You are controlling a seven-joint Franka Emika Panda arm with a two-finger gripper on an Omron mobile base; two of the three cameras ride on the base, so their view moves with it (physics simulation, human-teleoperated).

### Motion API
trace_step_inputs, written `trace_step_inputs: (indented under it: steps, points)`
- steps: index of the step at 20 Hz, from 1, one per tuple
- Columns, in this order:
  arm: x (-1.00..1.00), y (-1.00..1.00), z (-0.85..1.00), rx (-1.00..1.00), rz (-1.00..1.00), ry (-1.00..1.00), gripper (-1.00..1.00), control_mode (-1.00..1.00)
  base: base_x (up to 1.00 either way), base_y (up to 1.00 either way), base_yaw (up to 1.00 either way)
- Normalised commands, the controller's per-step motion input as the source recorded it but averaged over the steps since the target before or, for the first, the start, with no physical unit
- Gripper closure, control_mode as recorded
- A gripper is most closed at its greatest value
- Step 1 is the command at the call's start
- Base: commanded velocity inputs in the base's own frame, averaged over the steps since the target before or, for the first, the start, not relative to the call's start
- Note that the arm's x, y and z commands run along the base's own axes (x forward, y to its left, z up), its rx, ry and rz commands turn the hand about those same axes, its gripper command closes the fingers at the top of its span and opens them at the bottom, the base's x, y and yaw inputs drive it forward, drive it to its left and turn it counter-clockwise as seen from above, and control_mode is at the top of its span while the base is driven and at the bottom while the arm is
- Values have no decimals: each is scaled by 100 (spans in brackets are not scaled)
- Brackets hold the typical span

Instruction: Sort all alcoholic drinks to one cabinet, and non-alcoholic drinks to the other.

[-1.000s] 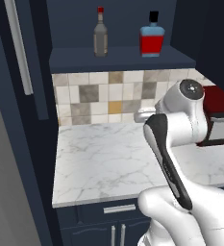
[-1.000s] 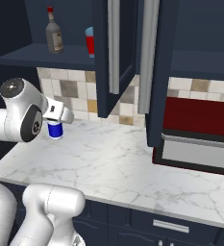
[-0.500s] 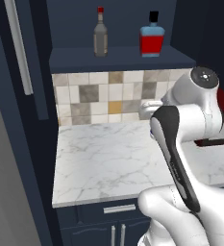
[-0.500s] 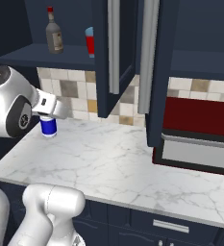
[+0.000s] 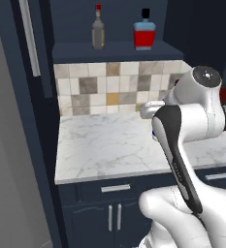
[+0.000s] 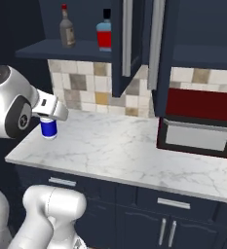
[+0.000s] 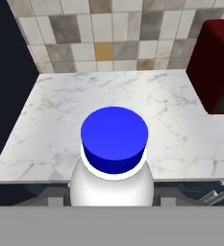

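White plastic bottle with its blue cap is sitting clamped at the body in the gripper, seeming light, rigid and slippery

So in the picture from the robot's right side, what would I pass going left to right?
Blue-labelled bottle at the robot's hand → grey-brown bottle on the shelf → red bottle → open cabinet door → dark red appliance.

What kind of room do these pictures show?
Most likely a home kitchen, rendered rather than real. A marble countertop runs below a tiled backsplash, with dark navy upper cabinets above and drawers under the counter. Two liquor bottles stand in an open cabinet.
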Motion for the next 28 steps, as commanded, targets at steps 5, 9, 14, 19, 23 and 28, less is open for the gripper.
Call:
trace_step_inputs:
  steps: [5, 9, 14, 19, 23, 28]
  points:
    - [0, 0, 0, 0, 0, 0, 100, 100, -100, 0, 0]
    - [0, 0, 0, 0, 0, 0, 100, 100, -96, -34, -1]
    - [0, 0, 0, 0, 0, 0, 100, 100, -61, -75, 0]
    - [0, 0, 0, 0, 0, 0, 100, 100, -28, -92, 0]
    - [0, 0, 0, 0, 0, 0, 100, 100, -12, -98, 0]
    - [0, 0, 0, 0, 0, 0, 100, 100, -1, -90, 0]
